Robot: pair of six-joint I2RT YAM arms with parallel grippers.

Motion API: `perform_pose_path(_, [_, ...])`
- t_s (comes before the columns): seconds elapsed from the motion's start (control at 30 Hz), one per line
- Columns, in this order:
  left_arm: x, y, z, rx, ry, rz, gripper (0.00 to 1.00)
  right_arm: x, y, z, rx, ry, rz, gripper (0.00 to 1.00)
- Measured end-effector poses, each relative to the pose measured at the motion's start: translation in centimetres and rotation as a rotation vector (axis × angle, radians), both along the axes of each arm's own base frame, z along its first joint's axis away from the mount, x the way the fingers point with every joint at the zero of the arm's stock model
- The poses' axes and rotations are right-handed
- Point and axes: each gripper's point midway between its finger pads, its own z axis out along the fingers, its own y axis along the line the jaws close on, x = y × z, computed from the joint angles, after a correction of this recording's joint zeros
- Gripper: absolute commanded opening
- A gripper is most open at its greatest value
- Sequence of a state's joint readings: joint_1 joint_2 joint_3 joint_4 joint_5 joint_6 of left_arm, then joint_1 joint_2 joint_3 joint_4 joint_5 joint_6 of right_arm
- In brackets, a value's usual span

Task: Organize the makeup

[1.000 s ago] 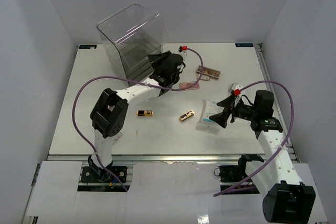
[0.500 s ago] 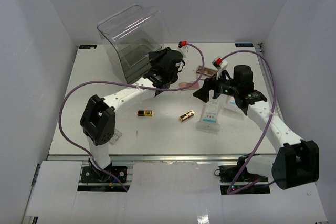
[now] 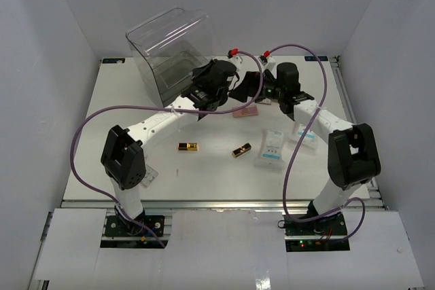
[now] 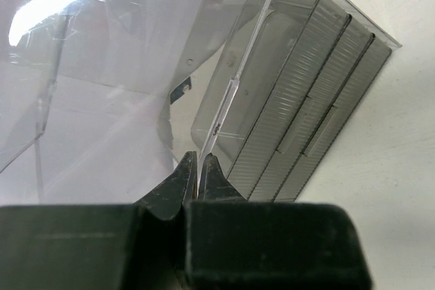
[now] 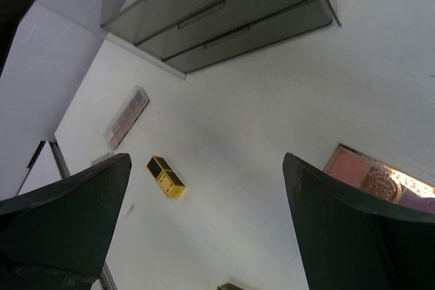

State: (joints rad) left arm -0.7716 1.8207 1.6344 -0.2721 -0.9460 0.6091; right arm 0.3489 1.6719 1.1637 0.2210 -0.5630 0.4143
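Observation:
My left gripper (image 3: 198, 94) is shut on a thin clear panel of the acrylic drawer box (image 3: 170, 49); in the left wrist view its fingertips (image 4: 199, 161) pinch that panel's edge beside the drawers (image 4: 299, 100). My right gripper (image 3: 242, 90) is open and empty, held above a pink palette (image 3: 245, 111), which shows at the edge of the right wrist view (image 5: 380, 178). A brown palette (image 3: 266, 98) is partly hidden under the right arm. Two gold-black cases (image 3: 188, 146) (image 3: 240, 149) lie mid-table. White-teal packets (image 3: 272, 148) (image 3: 304, 138) lie to the right.
A small palette in a clear case (image 3: 147, 175) lies by the left arm's elbow and shows in the right wrist view (image 5: 126, 117), with a gold-black case (image 5: 165, 176) near it. Purple cables loop over both arms. White walls close in the table.
My right arm has swung from the front right, beside the packets, to the back middle over the pink palette, jaws open. My left gripper stays on the box panel.

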Motion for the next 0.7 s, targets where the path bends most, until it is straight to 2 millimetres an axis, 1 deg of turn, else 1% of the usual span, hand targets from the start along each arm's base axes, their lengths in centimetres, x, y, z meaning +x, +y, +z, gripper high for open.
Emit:
perform_pose_path(0.03, [0.0, 0.0, -0.2, -0.008, 0.008, -0.002, 0.0, 0.6, 0.4, 0.0, 0.015, 0.01, -0.003, 1.0])
perform_pose_path(0.2, [-0.3, 0.1, -1.2, -0.05, 0.056, -0.012, 0.0, 4.9, 2.6, 0.3, 0.081, 0.032, -0.035, 1.0])
perform_pose_path(0.33, [-0.3, 0.2, -1.4, -0.089, 0.077, -0.015, 0.0, 7.9, 4.2, 0.4, 0.115, 0.044, -0.061, 0.99])
perform_pose_path(0.4, [-0.3, 0.3, -1.4, -0.11, 0.084, -0.014, 0.0, 9.2, 5.4, 0.5, 0.134, 0.054, -0.075, 0.99])
perform_pose_path(0.47, [-0.3, 0.3, -1.4, -0.128, 0.091, -0.016, 0.0, 9.7, 6.5, 0.2, 0.149, 0.066, -0.082, 0.99])
perform_pose_path(0.57, [-0.3, 0.3, -1.5, -0.152, 0.1, -0.016, 0.0, 9.4, 7.8, -0.6, 0.166, 0.11, -0.091, 0.99])
perform_pose_path(0.7, [-0.3, 0.3, -1.4, -0.178, 0.109, -0.016, 0.0, 9.0, 9.1, -0.7, 0.209, 0.148, -0.089, 0.99])
